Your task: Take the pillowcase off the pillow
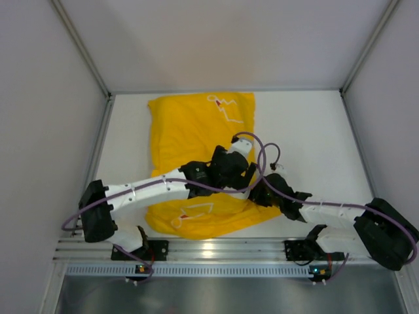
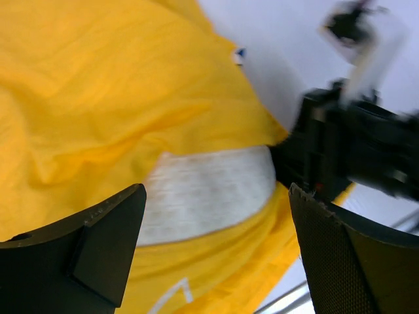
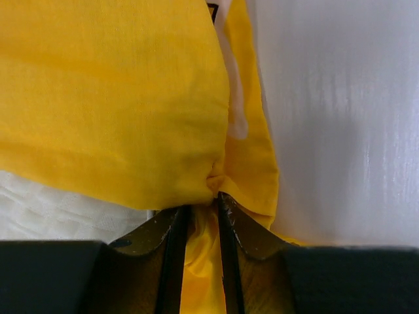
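Note:
The bright yellow pillowcase (image 1: 190,131) lies flat on the white table, its faint white outline facing up. The cream pillow (image 2: 203,193) shows as a pale patch at the case's open edge in the left wrist view, and as a strip at lower left in the right wrist view (image 3: 52,209). The top view shows a small patch of it between the grippers. My left gripper (image 2: 217,196) is open and empty, hovering just above that exposed patch. My right gripper (image 3: 200,203) is shut on a pinched fold of the pillowcase (image 3: 118,98) at its near right edge. Both grippers meet there in the top view, left (image 1: 251,172) and right (image 1: 260,193).
Grey walls enclose the white table (image 1: 308,131) on three sides. A metal rail (image 1: 216,252) with the arm bases runs along the near edge. The right gripper's black body (image 2: 360,154) sits close to the right of my left fingers.

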Controlling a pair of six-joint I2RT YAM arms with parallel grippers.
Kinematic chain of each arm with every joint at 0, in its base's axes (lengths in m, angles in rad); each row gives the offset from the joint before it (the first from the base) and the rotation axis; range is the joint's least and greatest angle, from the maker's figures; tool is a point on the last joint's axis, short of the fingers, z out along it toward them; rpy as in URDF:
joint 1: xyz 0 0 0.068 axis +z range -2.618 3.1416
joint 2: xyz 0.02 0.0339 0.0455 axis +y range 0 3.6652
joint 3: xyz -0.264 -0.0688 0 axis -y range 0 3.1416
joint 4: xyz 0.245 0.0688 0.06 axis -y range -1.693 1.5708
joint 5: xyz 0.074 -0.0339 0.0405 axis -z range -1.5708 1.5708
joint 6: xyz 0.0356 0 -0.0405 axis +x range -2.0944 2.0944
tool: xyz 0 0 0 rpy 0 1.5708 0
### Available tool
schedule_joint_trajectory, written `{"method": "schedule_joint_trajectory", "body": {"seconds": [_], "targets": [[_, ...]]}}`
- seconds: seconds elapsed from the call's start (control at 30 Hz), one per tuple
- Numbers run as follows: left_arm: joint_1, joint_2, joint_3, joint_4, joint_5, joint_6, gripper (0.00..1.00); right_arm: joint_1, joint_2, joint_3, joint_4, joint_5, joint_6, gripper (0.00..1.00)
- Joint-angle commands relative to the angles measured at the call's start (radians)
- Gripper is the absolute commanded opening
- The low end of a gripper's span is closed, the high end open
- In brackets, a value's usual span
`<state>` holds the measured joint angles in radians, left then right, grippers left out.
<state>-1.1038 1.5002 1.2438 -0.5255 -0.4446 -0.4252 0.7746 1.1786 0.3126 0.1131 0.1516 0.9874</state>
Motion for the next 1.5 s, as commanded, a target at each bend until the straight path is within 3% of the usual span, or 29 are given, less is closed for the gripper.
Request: {"method": "schedule_joint_trajectory", "body": {"seconds": [0.0,0.07,0.1,0.13,0.23,0.53,0.67,0.73,1.33,1.43,1.47], "targets": [[-0.131,-0.011,0.031,0.007,-0.109,0.049,0.93,-0.006,-0.003,-0.043,0.011,-0.075,0.011,0.23],[-0.155,0.014,0.023,0.007,-0.123,0.051,0.86,-0.008,-0.030,-0.056,0.011,-0.081,0.026,0.23],[-0.156,0.021,0.020,0.004,-0.118,0.046,0.72,-0.008,-0.037,-0.059,0.011,-0.086,0.031,0.23],[-0.156,0.031,0.013,-0.001,-0.117,0.039,0.66,-0.006,-0.051,-0.067,0.011,-0.092,0.036,0.23],[-0.154,0.058,-0.006,-0.018,-0.134,-0.010,0.57,-0.008,-0.080,-0.087,0.011,-0.095,0.049,0.23],[-0.174,0.130,-0.064,-0.025,-0.233,-0.132,0.66,-0.018,-0.164,-0.144,0.011,-0.101,0.086,0.23],[-0.177,0.121,-0.092,-0.001,-0.209,-0.139,0.94,-0.035,-0.194,-0.162,0.011,-0.116,0.089,0.23],[-0.176,0.120,-0.107,0.008,-0.203,-0.138,0.97,-0.044,-0.206,-0.173,0.013,-0.125,0.089,0.23],[-0.172,0.251,-0.081,0.108,-0.301,-0.147,0.97,-0.063,-0.166,-0.191,0.082,-0.191,0.092,0.22],[-0.162,0.267,-0.107,0.189,-0.304,-0.141,0.91,-0.061,-0.146,-0.204,0.120,-0.208,0.106,0.22],[-0.157,0.272,-0.124,0.208,-0.302,-0.142,0.78,-0.060,-0.136,-0.210,0.131,-0.214,0.111,0.22]]}}
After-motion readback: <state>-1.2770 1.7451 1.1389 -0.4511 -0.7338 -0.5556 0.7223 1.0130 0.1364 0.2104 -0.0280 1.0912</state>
